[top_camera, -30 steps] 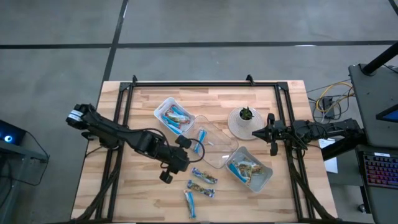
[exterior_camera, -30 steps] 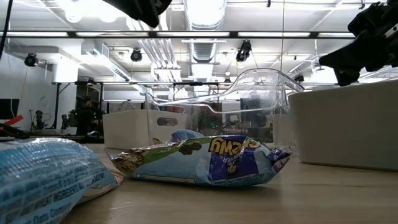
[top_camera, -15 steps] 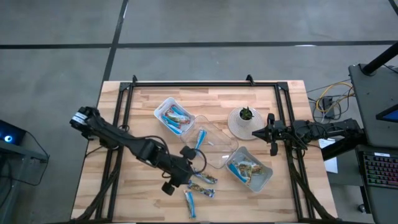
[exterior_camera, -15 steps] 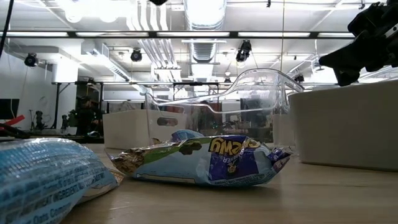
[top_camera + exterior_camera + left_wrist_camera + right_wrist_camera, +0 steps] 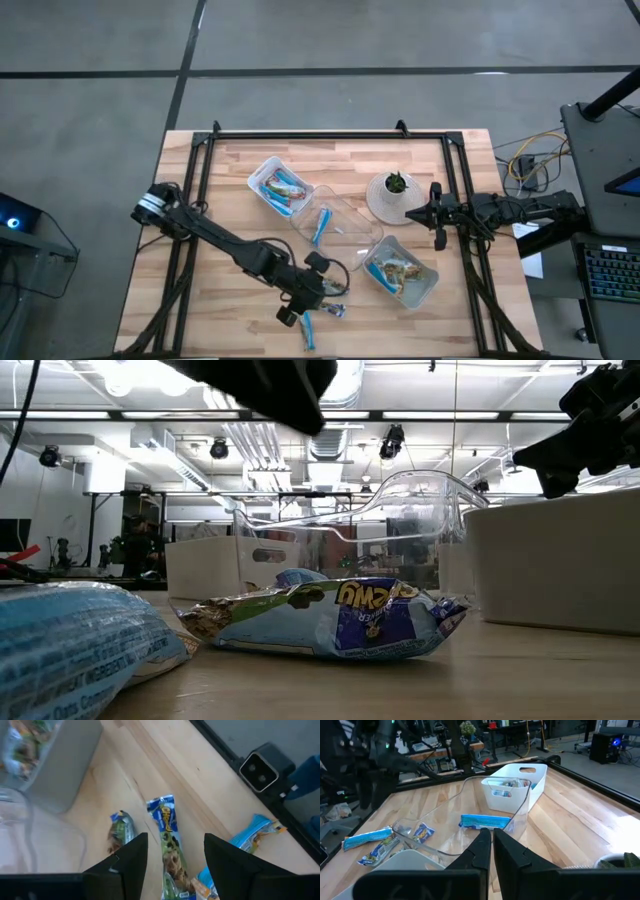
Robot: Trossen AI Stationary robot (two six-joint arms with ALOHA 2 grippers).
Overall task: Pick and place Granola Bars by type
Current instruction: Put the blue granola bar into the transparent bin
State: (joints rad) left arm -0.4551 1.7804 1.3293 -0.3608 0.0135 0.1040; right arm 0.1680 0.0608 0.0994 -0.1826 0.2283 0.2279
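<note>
Now my left end effector (image 5: pixel 170 855) hangs over the loose bars near the front worktop (image 5: pixel 200 310) edge, fingers spread apart, a chewy bar (image 5: pixel 169 840) lying lengthwise between them, not yet gripped. Right end effector (image 5: pixel 492 845) waits by the plant pot (image 5: pixel 392 197), fingers pressed together.

Risks, as I judge them:
- A second greenish bar (image 5: pixel 120 831) lies just beside the target; a wide finger may catch it and drag both.
- Foil wrapper looks slick; pinching near an end could let it slide out.
- A blue bar (image 5: pixel 256 832) lies near the worktop rim; a nudge could push it off.

Count, high view:
- Trays: three. One white at the back (image 5: pixel 278 186) holding bars, one clear in the middle (image 5: pixel 345 235) with a single blue bar (image 5: pixel 321 225), one white at the right (image 5: pixel 402 270) holding bars.
- Loose bars on the worktop: three I can make out, the arm partly covering them.
- Bars inside the white trays: too jumbled to count.
</note>
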